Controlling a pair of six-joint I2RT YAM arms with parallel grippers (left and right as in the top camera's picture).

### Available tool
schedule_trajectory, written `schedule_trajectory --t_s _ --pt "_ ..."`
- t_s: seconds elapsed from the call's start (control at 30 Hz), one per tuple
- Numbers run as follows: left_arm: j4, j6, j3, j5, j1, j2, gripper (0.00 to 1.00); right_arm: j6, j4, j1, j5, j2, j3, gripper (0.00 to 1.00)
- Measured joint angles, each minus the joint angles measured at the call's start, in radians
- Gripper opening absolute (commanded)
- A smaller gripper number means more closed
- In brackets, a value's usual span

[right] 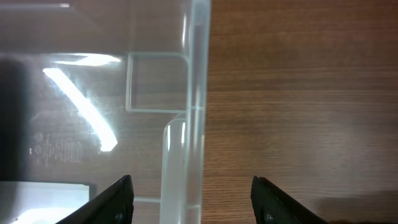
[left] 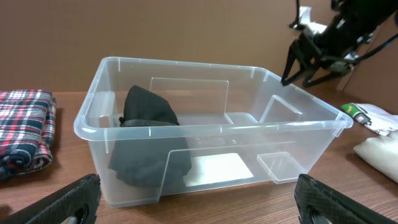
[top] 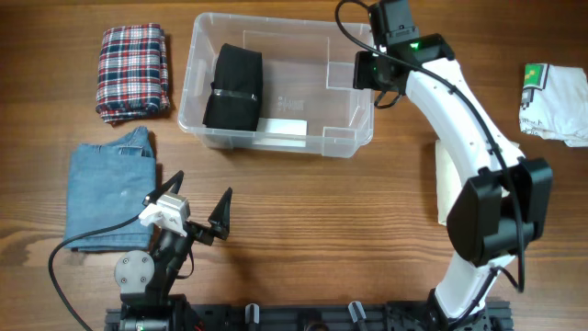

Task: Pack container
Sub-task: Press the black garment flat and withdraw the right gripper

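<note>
Overhead view: the clear plastic container [top: 317, 101] sits at the far middle of the wooden bench [top: 322, 211]. A folded black garment [top: 233, 87] lies in its left half, and a white label [top: 280, 129] shows along its near wall.

Your right arm reaches across from the right. The right gripper [top: 372, 78] hangs at the container's right end wall. In the right wrist view, your right gripper [right: 193, 202] has its fingers [right: 115, 199] part open. One finger is over the inside of the container [right: 196, 93] and the other is over bare bench, with the clear wall between them and touching neither.

The left gripper [top: 195, 204] is held raised near the front edge, well apart from the container. Its fingers [top: 223, 211] are splayed open and hold nothing. The left wrist view shows this left gripper [left: 199, 211] facing the container [left: 211, 134] side-on. The black garment [left: 149, 134] slumps against the container's left end, and the right gripper [left: 308, 62] is poised above the far right corner.

A folded plaid garment [top: 134, 72] lies just left of the container. Folded denim [top: 110, 198] lies nearer you on the left, beside the left gripper. A white garment with a green print [top: 555, 103] sits at the far right edge. A pale folded item [top: 443, 179] lies partly hidden under the right arm.
</note>
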State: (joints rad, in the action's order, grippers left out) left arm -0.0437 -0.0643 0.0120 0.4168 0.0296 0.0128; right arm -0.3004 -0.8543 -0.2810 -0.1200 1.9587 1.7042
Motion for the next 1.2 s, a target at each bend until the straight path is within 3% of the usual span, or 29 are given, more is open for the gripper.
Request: schedule_trajectory --t_s 0.37,1.2 --pt "0.000 0.000 0.000 0.000 0.000 0.000 1.00 0.015 0.014 -0.002 0.011 0.085 -0.001 0.34" --pt "0.000 0.000 0.000 0.000 0.000 0.000 1.00 0.098 0.007 0.025 0.007 0.085 -0.001 0.29"
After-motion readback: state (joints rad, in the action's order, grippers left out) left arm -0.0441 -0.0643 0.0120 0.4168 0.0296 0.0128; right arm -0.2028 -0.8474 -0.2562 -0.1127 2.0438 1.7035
